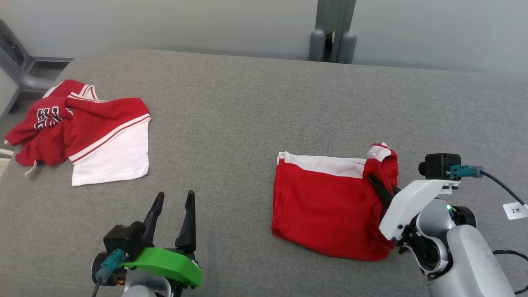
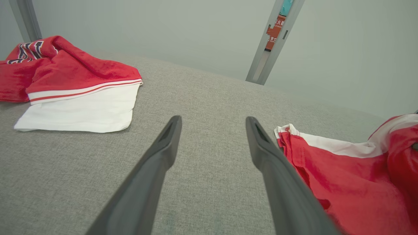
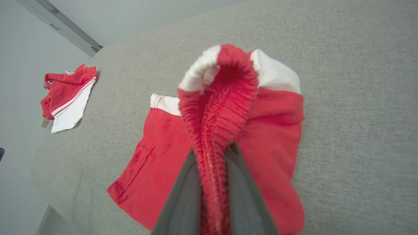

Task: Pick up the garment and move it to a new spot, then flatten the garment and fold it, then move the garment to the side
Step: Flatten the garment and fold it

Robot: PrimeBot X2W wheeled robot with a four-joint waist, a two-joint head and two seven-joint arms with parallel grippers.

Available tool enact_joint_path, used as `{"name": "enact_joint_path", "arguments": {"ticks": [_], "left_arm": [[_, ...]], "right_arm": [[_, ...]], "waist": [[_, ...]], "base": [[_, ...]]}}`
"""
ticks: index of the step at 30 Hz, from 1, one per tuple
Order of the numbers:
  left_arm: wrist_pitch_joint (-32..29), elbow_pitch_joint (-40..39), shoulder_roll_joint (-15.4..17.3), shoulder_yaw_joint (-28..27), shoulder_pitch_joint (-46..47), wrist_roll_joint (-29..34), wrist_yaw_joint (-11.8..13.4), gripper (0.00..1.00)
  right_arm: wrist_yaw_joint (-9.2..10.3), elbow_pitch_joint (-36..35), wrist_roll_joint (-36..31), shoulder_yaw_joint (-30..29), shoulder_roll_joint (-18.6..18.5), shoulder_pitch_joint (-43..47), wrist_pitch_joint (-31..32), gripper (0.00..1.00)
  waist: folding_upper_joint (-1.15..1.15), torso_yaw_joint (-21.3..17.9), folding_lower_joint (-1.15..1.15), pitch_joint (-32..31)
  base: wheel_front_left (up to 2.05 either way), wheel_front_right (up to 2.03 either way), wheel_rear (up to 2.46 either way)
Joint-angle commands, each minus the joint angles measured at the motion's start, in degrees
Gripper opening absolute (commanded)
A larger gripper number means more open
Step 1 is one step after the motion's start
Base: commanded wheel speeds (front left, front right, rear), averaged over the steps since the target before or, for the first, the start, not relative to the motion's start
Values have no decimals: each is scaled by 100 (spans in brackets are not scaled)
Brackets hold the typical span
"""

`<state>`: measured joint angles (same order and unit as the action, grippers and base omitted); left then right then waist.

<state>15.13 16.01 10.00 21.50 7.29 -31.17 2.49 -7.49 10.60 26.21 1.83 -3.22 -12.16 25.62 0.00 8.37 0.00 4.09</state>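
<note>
A red garment (image 1: 326,206) with a white band lies partly folded on the grey surface, right of centre. My right gripper (image 1: 377,185) is shut on its gathered elastic edge (image 3: 218,107), lifting that right corner into a hump above the rest of the garment (image 3: 156,163). My left gripper (image 1: 171,208) stands open above bare fabric surface, well to the left of the garment (image 2: 343,182), holding nothing; its fingers (image 2: 163,153) are spread wide.
A second red and white garment (image 1: 78,128) with lettering lies crumpled at the far left of the grey cushioned surface (image 1: 231,123). A grey post (image 1: 332,31) stands behind the far edge. A cable with a white tag (image 1: 515,210) hangs by my right wrist.
</note>
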Motion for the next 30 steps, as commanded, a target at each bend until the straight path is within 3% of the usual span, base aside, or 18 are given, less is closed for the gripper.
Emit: {"name": "enact_joint_path", "arguments": {"ticks": [1, 11, 12, 13, 14, 15, 24, 30], "left_arm": [[2, 22, -13, 1, 60, 62, -38, 100], [2, 101, -115, 53, 119, 112, -110, 100], [3, 111, -126, 51, 115, 118, -120, 100], [2, 126, -138, 61, 115, 126, -135, 100], [3, 139, -147, 65, 113, 134, -139, 100], [3, 150, -153, 64, 112, 141, -143, 100], [3, 195, -207, 22, 25, 180, -173, 100], [3, 133, -230, -6, 50, 238, -184, 100]], "right_arm": [[0, 60, 44, 73, 10, -112, -74, 0], [0, 1306, 681, 820, 24, -726, -751, 0], [0, 1433, 712, 865, 23, -794, -822, 18], [0, 1610, 745, 922, 25, -879, -904, 42], [-1, 1771, 761, 999, 26, -964, -986, 94], [-1, 1884, 792, 1058, 26, -1025, -1054, 100], [0, 2133, 1465, 1993, 18, -1367, -1591, 100], [0, 1987, 1295, 2005, 18, -1447, -2074, 100]], "waist": [[0, 113, 0, -5], [0, 547, 0, 36], [0, 572, 0, 38], [0, 608, 0, 43], [0, 634, 0, 46], [0, 653, 0, 44], [0, 584, 0, -62], [0, 340, 0, -137]], "base": [[0, 0, 0], [0, 0, 0], [0, 0, 0], [0, 0, 0], [0, 0, 0], [0, 0, 0], [0, 0, 0], [0, 0, 0]]}}
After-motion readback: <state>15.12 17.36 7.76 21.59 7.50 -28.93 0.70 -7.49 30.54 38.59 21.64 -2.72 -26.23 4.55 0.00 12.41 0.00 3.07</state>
